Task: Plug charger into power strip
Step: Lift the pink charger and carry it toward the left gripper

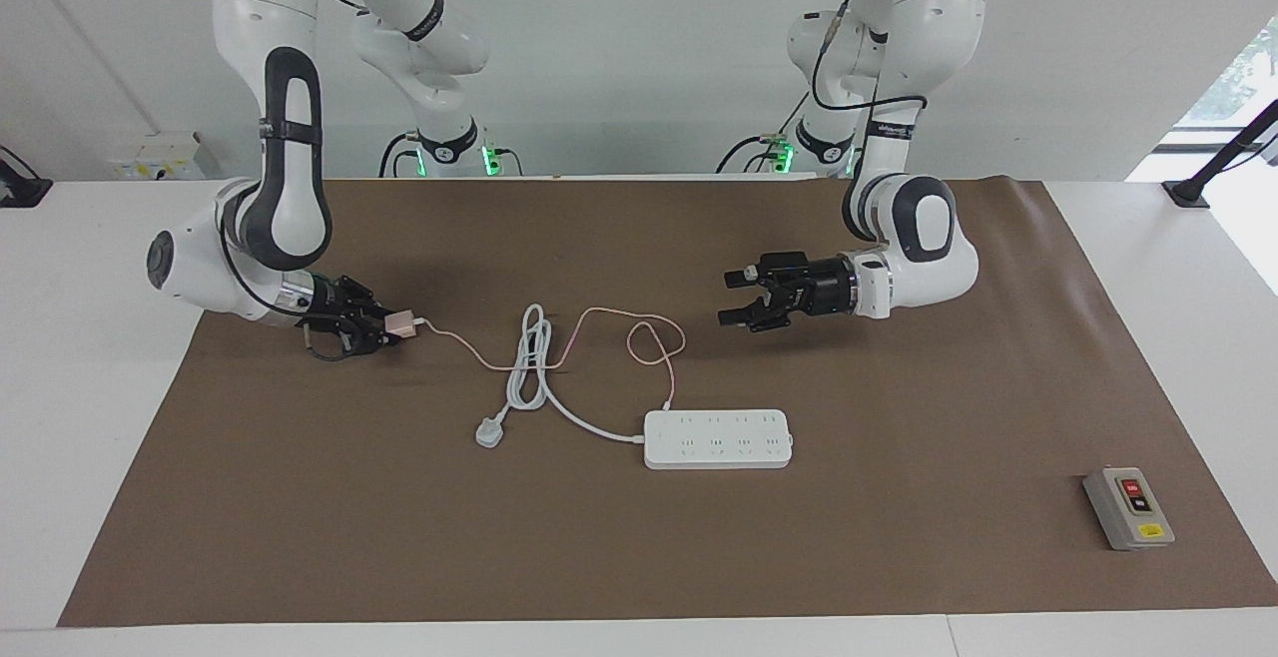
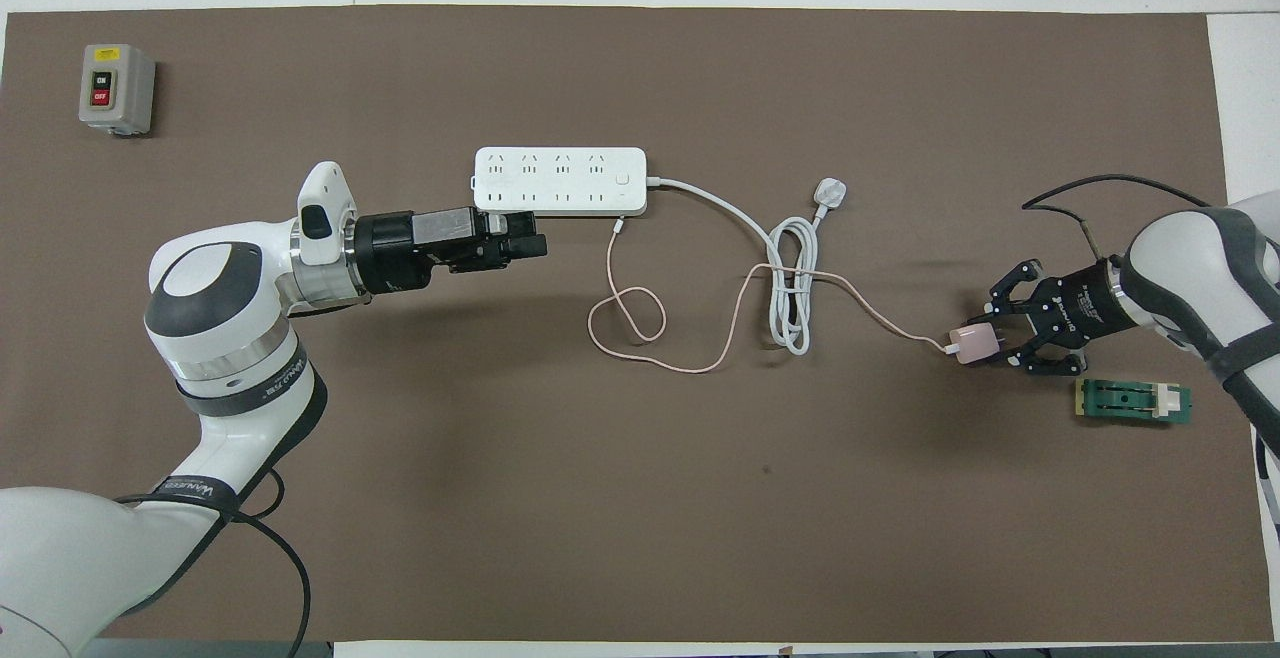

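Note:
The pale pink charger (image 1: 400, 323) sits between the fingers of my right gripper (image 1: 384, 329) at the right arm's end of the brown mat, low over it. The overhead view shows the charger (image 2: 974, 344) in that gripper (image 2: 990, 343) too. Its thin pink cable (image 1: 654, 337) loops across the mat and ends beside the power strip (image 1: 717, 439). The white power strip (image 2: 560, 181) lies flat with its sockets up. My left gripper (image 1: 734, 298) is open and empty, held above the mat on the robots' side of the strip; it also shows in the overhead view (image 2: 535, 243).
The strip's thick white cord (image 1: 529, 362) lies coiled under the pink cable and ends in a white plug (image 1: 489, 432). A grey box with red and black buttons (image 1: 1128, 507) stands at the left arm's end. A small green block (image 2: 1132, 401) lies beside the right gripper.

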Robot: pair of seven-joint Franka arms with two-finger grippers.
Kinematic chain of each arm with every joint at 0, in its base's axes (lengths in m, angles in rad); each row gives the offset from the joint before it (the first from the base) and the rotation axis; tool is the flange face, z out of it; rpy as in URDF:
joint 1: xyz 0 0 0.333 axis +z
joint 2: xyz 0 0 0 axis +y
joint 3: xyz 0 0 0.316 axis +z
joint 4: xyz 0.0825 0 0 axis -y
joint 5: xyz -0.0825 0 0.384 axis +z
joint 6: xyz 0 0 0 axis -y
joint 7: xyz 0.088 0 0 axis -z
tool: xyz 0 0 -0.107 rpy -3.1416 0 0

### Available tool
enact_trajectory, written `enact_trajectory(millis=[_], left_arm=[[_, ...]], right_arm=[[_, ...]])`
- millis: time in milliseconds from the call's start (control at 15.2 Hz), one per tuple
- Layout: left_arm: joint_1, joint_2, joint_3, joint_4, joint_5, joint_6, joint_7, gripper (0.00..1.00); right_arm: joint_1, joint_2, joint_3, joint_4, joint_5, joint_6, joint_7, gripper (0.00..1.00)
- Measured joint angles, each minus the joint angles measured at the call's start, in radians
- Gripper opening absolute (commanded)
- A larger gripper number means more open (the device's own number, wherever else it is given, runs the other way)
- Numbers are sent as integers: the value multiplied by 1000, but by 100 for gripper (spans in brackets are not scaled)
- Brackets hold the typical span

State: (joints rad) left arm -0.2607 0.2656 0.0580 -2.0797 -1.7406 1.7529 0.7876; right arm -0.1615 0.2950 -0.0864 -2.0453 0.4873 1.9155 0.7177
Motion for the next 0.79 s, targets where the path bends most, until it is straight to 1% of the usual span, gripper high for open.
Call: enact_trajectory(millis=[198, 396, 594, 791], left_arm=[[9, 0, 1, 0, 0, 0, 0, 100], [13, 0, 1, 0, 0, -6, 0, 100], [13, 0, 0, 0, 0, -7, 1, 100], [13, 0, -2, 1, 0, -6, 3, 100]], right_arm=[[2, -30, 8, 41, 3, -51, 4, 0], [22, -79, 11, 61, 68, -90, 48, 0], [96, -148, 12, 89, 124, -107, 150, 0], [181, -198, 14, 134, 142, -112, 258, 0]])
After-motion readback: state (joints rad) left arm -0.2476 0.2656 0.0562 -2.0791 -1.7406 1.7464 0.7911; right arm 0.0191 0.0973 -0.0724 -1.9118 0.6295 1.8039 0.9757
